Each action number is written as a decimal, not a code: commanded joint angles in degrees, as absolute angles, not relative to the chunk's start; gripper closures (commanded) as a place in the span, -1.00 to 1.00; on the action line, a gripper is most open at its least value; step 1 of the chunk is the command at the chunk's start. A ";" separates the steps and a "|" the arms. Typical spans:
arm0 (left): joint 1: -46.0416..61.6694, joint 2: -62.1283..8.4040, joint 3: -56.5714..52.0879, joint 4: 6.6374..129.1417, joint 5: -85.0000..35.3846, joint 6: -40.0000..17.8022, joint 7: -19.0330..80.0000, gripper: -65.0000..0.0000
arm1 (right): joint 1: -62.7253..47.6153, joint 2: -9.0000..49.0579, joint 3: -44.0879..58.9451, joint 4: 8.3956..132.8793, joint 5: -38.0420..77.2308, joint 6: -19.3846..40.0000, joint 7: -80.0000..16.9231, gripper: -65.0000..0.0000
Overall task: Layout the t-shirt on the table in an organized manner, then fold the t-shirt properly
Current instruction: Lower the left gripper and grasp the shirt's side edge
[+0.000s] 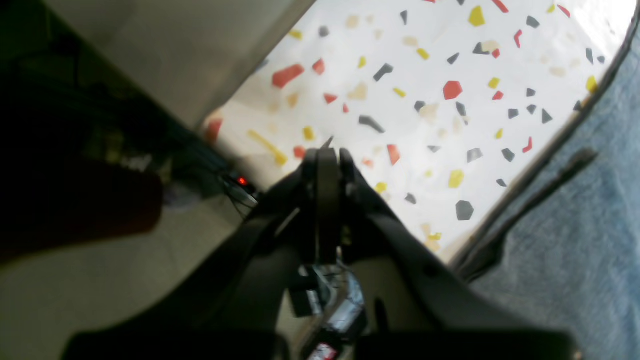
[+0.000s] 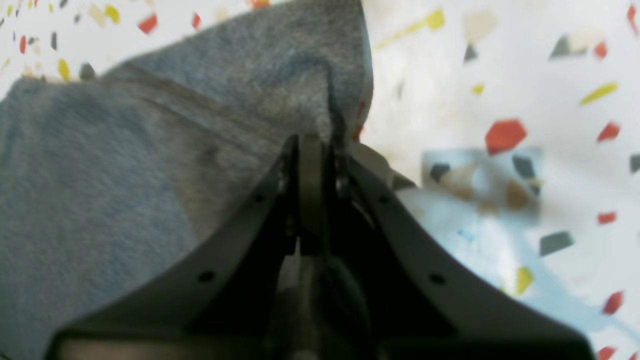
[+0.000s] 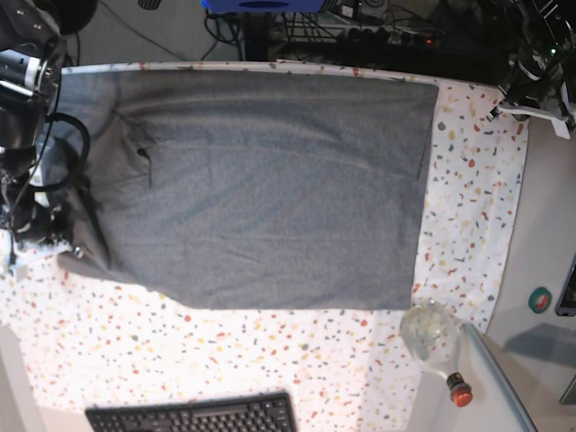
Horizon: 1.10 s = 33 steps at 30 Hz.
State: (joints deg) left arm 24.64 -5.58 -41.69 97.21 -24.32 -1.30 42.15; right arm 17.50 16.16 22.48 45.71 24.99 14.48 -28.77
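Grey shirt [image 2: 125, 165] corner is clamped in my right tool [image 2: 320, 145], so I should pull outward slowly, low over the table [image 2: 500, 75], left tool [image 1: 327, 155] together and empty.

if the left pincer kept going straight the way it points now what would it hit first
Most likely the bare table: the shut left pincer aims at the speckled cloth ahead, with the t-shirt off to one side of its line. Depth is unclear from the left wrist view.
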 commanded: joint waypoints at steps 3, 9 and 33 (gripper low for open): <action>22.73 -9.45 -36.70 97.54 -24.66 -1.10 41.01 1.00 | 17.98 17.19 22.55 52.00 25.45 14.64 -30.81 1.00; 11.65 -11.03 -34.77 87.43 -24.66 -1.19 41.10 0.78 | 17.19 17.01 22.55 57.01 25.45 14.64 -33.89 1.00; -19.12 -10.86 -12.62 48.13 -24.84 -7.08 41.45 -0.69 | 14.81 17.10 22.90 63.60 25.54 14.64 -34.07 1.00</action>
